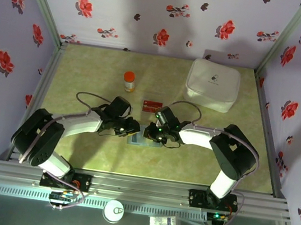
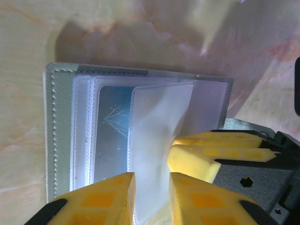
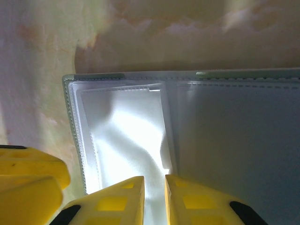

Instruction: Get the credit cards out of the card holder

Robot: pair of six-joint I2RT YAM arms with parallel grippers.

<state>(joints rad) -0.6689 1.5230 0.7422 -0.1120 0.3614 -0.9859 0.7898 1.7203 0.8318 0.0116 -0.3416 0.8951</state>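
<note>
The card holder (image 1: 138, 140) lies open on the table between both grippers, its grey-green cover (image 2: 58, 131) edged with stitching. Clear plastic sleeves fan out inside it, and a blue credit card (image 2: 112, 136) sits in one of them. A red-orange credit card (image 1: 152, 105) lies loose on the table just behind. My left gripper (image 2: 152, 180) is open, its fingers apart on either side of a raised clear sleeve. My right gripper (image 3: 154, 180) is shut on a clear sleeve of the card holder (image 3: 93, 75). Its yellow fingers (image 2: 206, 157) reach in from the right in the left wrist view.
A big white rounded case (image 1: 212, 85) stands at the back right. A small orange bottle (image 1: 128, 81) stands behind the left arm. Floral walls close in the table on three sides.
</note>
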